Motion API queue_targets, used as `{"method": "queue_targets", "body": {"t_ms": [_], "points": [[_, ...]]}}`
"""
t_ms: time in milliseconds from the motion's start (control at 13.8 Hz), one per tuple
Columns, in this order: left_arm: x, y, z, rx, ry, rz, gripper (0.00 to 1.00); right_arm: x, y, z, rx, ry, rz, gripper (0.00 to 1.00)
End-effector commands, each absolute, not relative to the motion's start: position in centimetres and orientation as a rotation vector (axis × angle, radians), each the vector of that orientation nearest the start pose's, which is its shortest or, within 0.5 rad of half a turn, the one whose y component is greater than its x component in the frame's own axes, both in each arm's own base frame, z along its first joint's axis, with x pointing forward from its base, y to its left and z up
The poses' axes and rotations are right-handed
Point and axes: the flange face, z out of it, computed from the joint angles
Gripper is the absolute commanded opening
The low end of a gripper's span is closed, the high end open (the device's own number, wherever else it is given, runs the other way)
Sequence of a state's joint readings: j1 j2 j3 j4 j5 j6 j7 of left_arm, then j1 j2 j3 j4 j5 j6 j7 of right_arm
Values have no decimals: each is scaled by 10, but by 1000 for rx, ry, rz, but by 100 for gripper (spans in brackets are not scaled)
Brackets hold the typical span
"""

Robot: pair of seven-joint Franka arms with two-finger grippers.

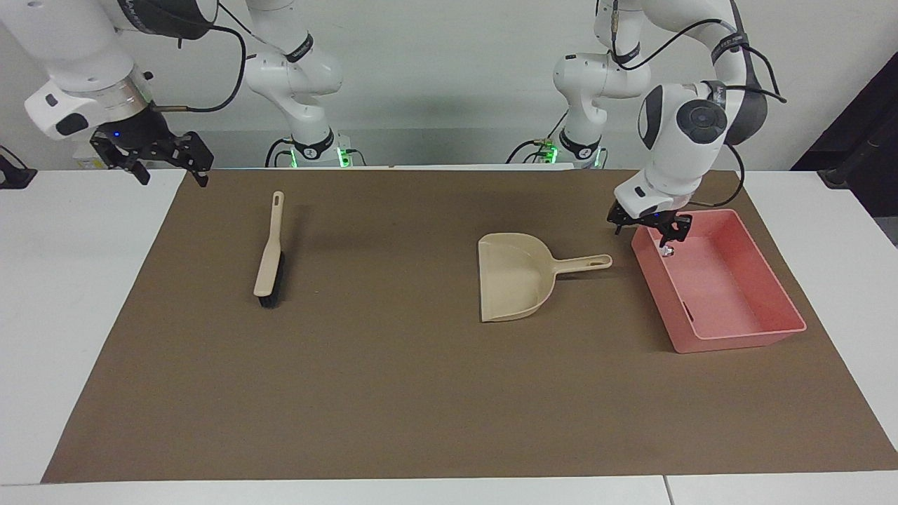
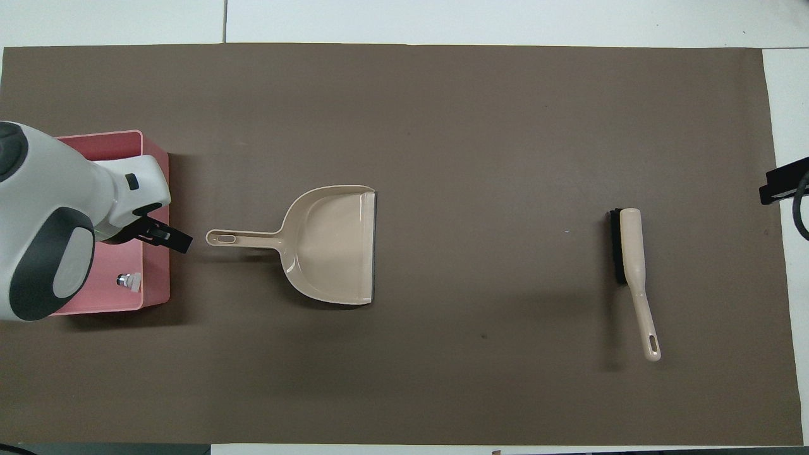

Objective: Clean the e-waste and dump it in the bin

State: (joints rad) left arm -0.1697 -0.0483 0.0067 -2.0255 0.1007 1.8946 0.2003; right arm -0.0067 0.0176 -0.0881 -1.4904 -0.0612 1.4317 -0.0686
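Observation:
The pink bin [image 1: 736, 342] [image 2: 159, 272] stands on the brown mat at the left arm's end of the table. One small whitish piece of e-waste [image 1: 666, 250] [image 2: 129, 280] lies inside it, in the corner nearest the robots. My left gripper [image 1: 651, 228] [image 2: 158, 235] hangs open and empty over that corner's rim. Just beside the bin lies the tip of the beige dustpan's handle. The dustpan [image 1: 515, 277] [image 2: 332, 243] rests flat on the mat, touched by neither gripper. My right gripper [image 1: 151, 160] waits open and empty above the mat's corner at the right arm's end.
A beige brush with black bristles [image 1: 270, 256] [image 2: 632, 246] lies on the mat toward the right arm's end, its handle pointing toward the robots. The brown mat [image 1: 393, 393] covers most of the white table.

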Motion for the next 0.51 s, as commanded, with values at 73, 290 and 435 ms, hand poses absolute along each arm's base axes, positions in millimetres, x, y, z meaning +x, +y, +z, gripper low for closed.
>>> {"method": "queue_targets", "body": {"t_ms": [73,290,435], "points": [[547,-45,541,-3119,366,87,98,541,-60,642,-3192,30,133,99],[557,-38,604,-3135,340,84,98,541,-59,642,-3192,27,133,99],[557,-36,632,-3133,337,130,99,541,-59,642,-3192,27,133,99]]}}
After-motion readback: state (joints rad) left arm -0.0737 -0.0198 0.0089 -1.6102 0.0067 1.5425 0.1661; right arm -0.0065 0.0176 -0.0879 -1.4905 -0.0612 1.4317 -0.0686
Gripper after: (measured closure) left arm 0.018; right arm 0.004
